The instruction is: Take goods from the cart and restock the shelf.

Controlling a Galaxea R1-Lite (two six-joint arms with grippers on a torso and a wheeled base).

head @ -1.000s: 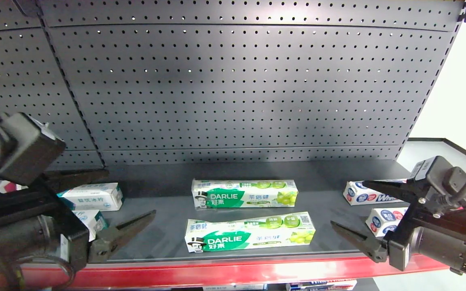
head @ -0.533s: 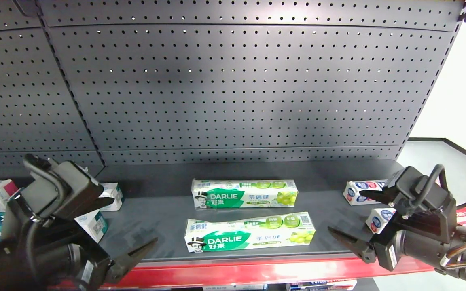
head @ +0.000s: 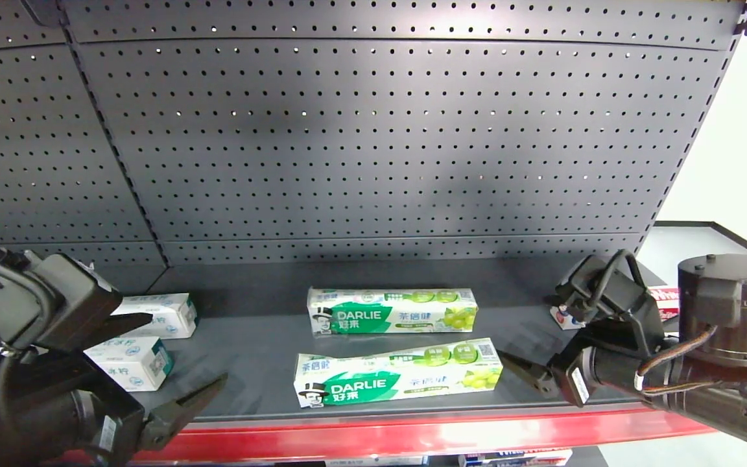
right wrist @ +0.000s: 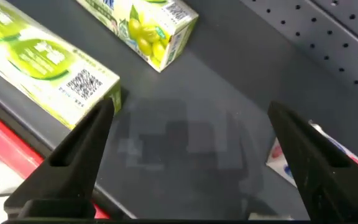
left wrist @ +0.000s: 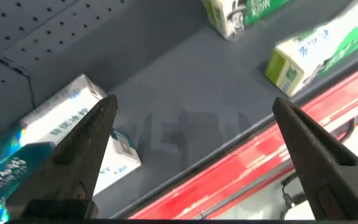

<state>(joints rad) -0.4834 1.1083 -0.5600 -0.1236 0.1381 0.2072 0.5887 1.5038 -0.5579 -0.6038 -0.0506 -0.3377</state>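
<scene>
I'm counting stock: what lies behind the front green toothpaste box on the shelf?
A second green toothpaste box, parallel to it with a gap between, then bare shelf up to the pegboard wall. Only the shelf beneath that box is covered.

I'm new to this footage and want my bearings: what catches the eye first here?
A rear green toothpaste box and a front green toothpaste box lie flat in the middle of the shelf, one behind the other. The front one is near the red shelf edge, under a tall grey pegboard panel. The left tool and right tool hang open on either side of them, holding nothing.
</scene>
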